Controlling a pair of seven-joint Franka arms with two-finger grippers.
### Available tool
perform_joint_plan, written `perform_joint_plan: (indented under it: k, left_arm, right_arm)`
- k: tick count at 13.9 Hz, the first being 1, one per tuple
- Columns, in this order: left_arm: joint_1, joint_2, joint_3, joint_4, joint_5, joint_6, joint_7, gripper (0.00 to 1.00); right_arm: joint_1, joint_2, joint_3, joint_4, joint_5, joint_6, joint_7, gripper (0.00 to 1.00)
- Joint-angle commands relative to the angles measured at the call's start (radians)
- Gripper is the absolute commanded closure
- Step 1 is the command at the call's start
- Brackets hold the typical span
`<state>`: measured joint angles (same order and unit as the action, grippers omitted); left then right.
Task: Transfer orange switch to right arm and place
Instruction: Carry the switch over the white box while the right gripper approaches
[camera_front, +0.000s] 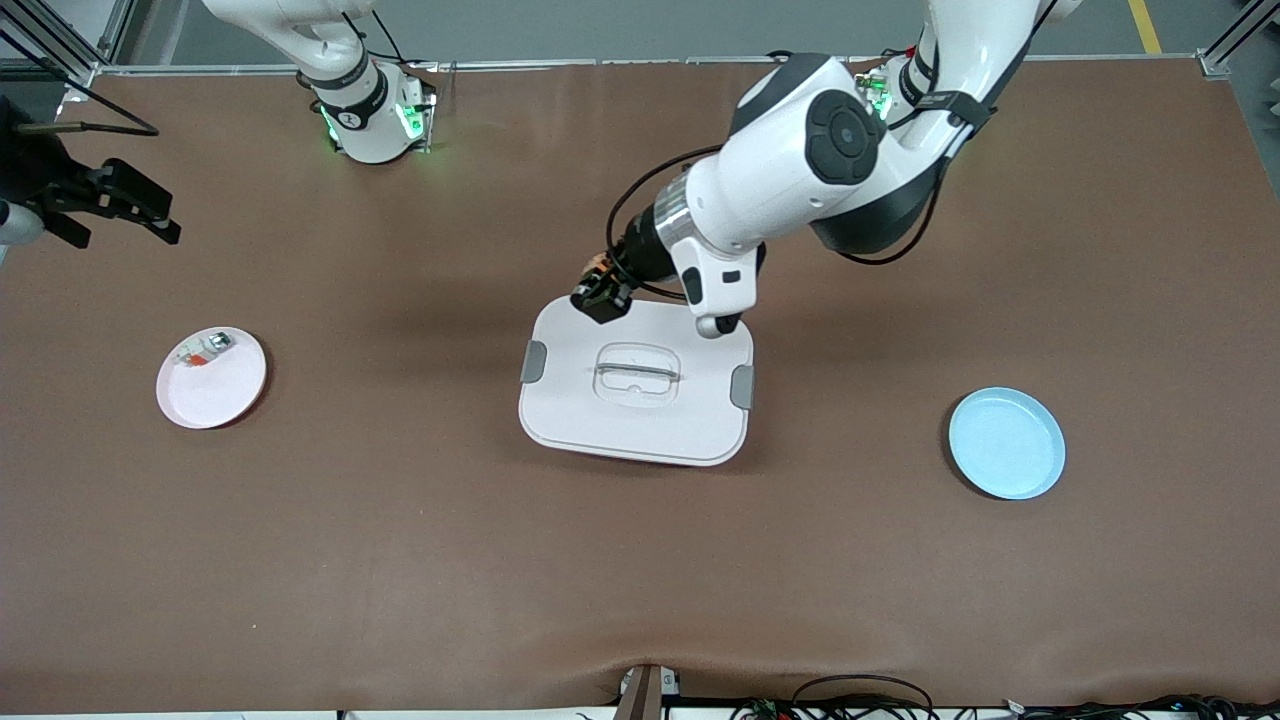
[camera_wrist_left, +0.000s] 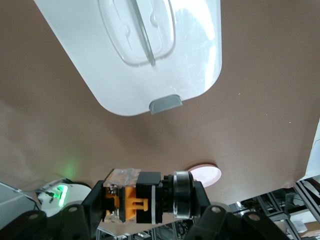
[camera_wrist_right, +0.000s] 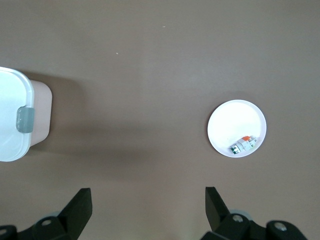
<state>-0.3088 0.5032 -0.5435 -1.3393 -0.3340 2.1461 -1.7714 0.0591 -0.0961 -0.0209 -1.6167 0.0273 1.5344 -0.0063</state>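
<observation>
On the brown-covered table (camera_front: 640, 560) the largest thing is the white rectangular lidded box with grey side clips (camera_front: 636, 382), at the middle; toward the left arm's end lies the pale blue round plate (camera_front: 1006, 443); toward the right arm's end lies the pale pink round plate (camera_front: 212, 378), carrying a small whitish-silver part with a red-orange tab (camera_front: 203, 350); over the box's corner nearest the arm bases hangs the left claw (camera_front: 603, 293), clamped on the tiny black stubby orange switch (camera_wrist_left: 150, 197); in the left wrist view the switch lies crosswise between the fingers, its long axis level with the table, its round black end pointing away from the arm bases; the right claw (camera_front: 100, 205) waits well apart over that end of the table, its jaws spread wide and holding nothing; judged from this, the left arm must carry the switch across that axis toward the right claw, which would best close on the part between the fingers.
</observation>
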Motion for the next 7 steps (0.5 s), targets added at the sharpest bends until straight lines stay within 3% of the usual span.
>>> perform_joint_plan:
  k: [1,4,7]
  left_arm:
    - [-0.052,0.075,-0.003,0.078,-0.084,0.046,-0.026,1.0]
    - [-0.061,0.09,-0.004,0.078,-0.127,0.076,-0.023,1.0]
    - [-0.102,0.11,-0.003,0.078,-0.143,0.156,-0.046,1.0]
  right_arm:
    - [0.031,0.001,-0.004,-0.005,0.11,-0.011,0.008,0.0]
    - [0.025,-0.025,-0.005,-0.121,0.337,0.062,0.04,0.0]
    - [0.051,-0.12,0.01,-0.297,0.483,0.217,0.155,0.0]
